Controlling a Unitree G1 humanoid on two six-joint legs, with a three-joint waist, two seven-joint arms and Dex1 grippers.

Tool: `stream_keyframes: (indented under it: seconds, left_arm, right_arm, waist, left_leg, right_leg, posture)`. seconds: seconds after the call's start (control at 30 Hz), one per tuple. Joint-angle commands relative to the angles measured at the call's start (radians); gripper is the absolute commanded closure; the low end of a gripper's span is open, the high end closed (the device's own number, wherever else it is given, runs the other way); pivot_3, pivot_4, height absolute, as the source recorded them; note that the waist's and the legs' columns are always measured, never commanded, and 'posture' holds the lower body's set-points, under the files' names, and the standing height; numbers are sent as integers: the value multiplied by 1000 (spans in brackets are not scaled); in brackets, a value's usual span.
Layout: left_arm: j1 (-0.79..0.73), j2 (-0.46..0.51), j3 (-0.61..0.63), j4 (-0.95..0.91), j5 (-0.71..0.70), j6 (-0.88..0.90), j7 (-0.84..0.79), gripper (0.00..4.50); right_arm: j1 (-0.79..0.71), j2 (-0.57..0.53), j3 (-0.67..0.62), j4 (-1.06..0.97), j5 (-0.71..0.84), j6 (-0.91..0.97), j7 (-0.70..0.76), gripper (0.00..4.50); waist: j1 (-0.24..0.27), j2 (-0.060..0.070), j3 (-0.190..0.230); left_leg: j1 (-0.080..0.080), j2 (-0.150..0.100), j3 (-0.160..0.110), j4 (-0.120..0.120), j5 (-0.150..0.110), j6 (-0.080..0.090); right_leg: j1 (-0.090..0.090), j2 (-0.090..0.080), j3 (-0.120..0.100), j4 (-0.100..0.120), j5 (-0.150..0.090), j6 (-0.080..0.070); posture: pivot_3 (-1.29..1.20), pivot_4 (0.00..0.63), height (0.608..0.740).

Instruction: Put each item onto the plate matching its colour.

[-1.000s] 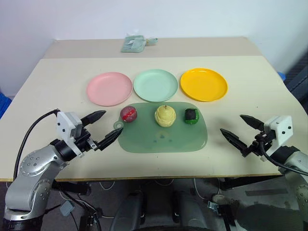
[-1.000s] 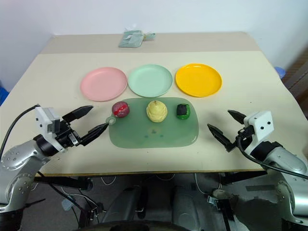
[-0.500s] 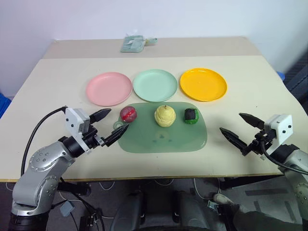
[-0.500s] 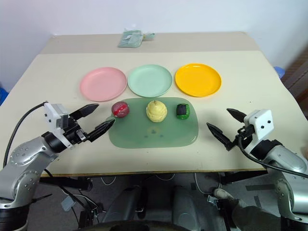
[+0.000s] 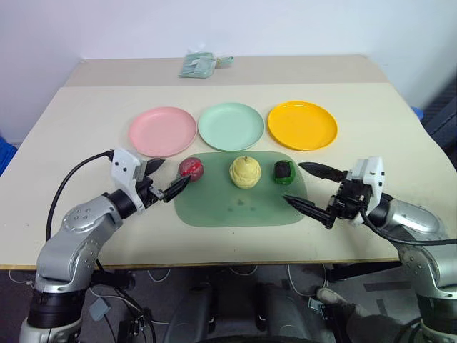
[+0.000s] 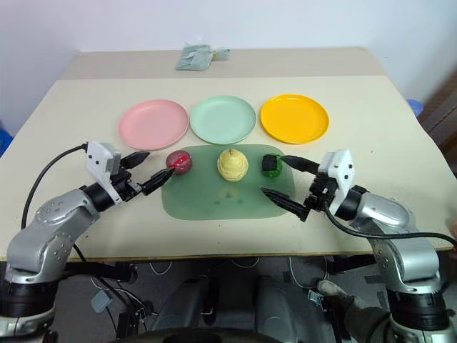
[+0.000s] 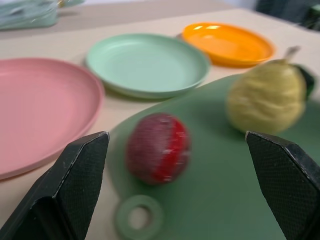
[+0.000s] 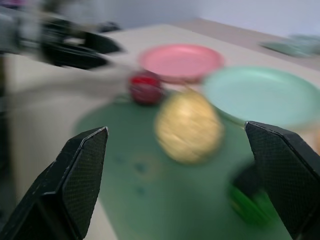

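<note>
On a translucent green mat (image 5: 239,207) lie a dark red round fruit (image 5: 191,168), a pale yellow pear (image 5: 244,172) and a dark green-black chunk (image 5: 284,171). Behind the mat stand a pink plate (image 5: 162,131), a mint green plate (image 5: 230,126) and a yellow-orange plate (image 5: 302,126), all bare. My left gripper (image 5: 169,177) is open just left of the red fruit (image 7: 158,147), pointing at it without touching. My right gripper (image 5: 293,184) is open over the mat's right edge, one finger beside the chunk (image 8: 247,200), the pear (image 8: 189,125) ahead of it.
A folded pale green packet (image 5: 201,65) lies at the far edge of the beige table (image 5: 371,128). The table's front edge runs just below both arms. Bare tabletop lies on either side of the mat and plates.
My left gripper has moved forward and right, up to the red fruit. My right gripper has swung left onto the mat's right edge, beside the green-black chunk. Both stay open.
</note>
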Motion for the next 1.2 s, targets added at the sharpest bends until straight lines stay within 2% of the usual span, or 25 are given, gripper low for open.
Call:
stream_keyframes:
  seconds: [0.03,0.43,0.53,0.63,0.7,0.87,1.0,1.07,1.2]
  left_arm:
    - [-42,-8,-19,28,32,-2,9,0]
    - [-164,-9,-129,223,141,-9,-58,0]
    - [-196,-23,-141,272,156,-10,-70,873]
    - [-211,-33,-153,291,173,-21,-80,2308]
    - [-216,-40,-157,298,188,-32,-77,2767]
    - [-218,-67,-119,287,187,-33,-44,2821]
    - [-302,-121,-28,332,170,-21,61,2821]
    - [-400,-151,25,422,184,-29,160,2821]
    - [-563,-190,56,625,242,-102,282,2821]
  right_arm:
    - [-44,-4,17,10,16,-18,37,27]
    - [-167,35,87,42,-42,-31,-6,27]
    - [-175,36,93,32,-42,-23,-18,0]
    - [-179,33,93,21,-37,-14,-30,0]
    - [-179,30,91,17,-35,-8,-35,0]
    - [-177,27,87,1,-30,8,-48,0]
    - [-191,35,94,10,-35,10,-54,0]
    - [-205,43,102,19,-37,9,-58,0]
    - [-226,53,111,48,-49,0,-57,0]
  waist:
    - [-1,0,0]
    - [0,0,0]
    - [-1,0,0]
    - [-1,0,0]
    - [-2,0,0]
    - [-1,0,0]
    - [1,-1,0]
    - [2,-1,0]
    - [0,-1,0]
  left_leg:
    - [0,0,0,0,0,0]
    - [0,-1,0,0,0,0]
    - [0,-1,0,0,0,0]
    - [0,-1,0,0,0,0]
    - [0,-1,0,-1,0,0]
    - [0,-1,0,-1,0,0]
    - [-1,-1,0,0,0,0]
    - [-1,-1,0,0,0,-1]
    - [-1,-2,-1,1,0,-1]
  right_leg:
    - [0,0,0,0,0,0]
    - [-1,-1,0,1,0,0]
    - [-1,-1,0,1,0,0]
    - [-1,-1,0,1,0,0]
    - [-1,-2,0,1,0,0]
    - [-2,-2,0,1,0,0]
    - [-2,-2,0,1,1,1]
    - [-2,-1,0,1,2,3]
    - [-2,-1,-1,2,3,5]
  posture:
    - [0,150,740]
    - [0,150,740]
    - [0,150,740]
    - [0,150,740]
    - [0,150,740]
    - [0,150,740]
    - [0,150,740]
    - [0,150,740]
    - [0,150,740]
